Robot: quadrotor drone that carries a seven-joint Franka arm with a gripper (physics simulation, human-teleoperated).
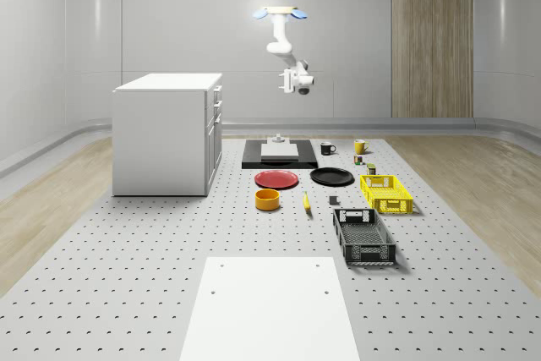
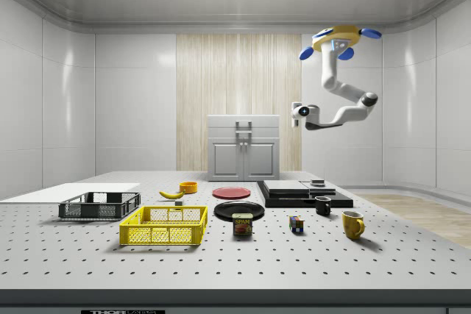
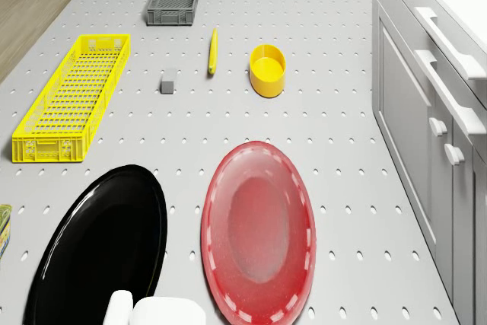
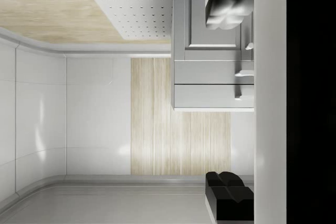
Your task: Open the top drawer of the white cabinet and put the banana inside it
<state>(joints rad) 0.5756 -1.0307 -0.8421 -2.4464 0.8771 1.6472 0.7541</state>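
While the drone (image 1: pixel 281 13) hovers high above the far end of the desk (image 1: pixel 127 234), beyond the black slab (image 1: pixel 280 158), its arm bends down and the claw (image 1: pixel 303 89) hangs in mid-air, well apart from the white cabinet (image 1: pixel 167 134) and holding nothing. In the wrist view its two dark fingers (image 4: pixel 229 195) stand apart, so it is open. All the cabinet's drawers are shut (top one included). The banana (image 1: pixel 307 203) lies on the desk between the orange bowl (image 1: pixel 268 199) and the yellow crate (image 1: pixel 385 193), near the red plate (image 1: pixel 277 179).
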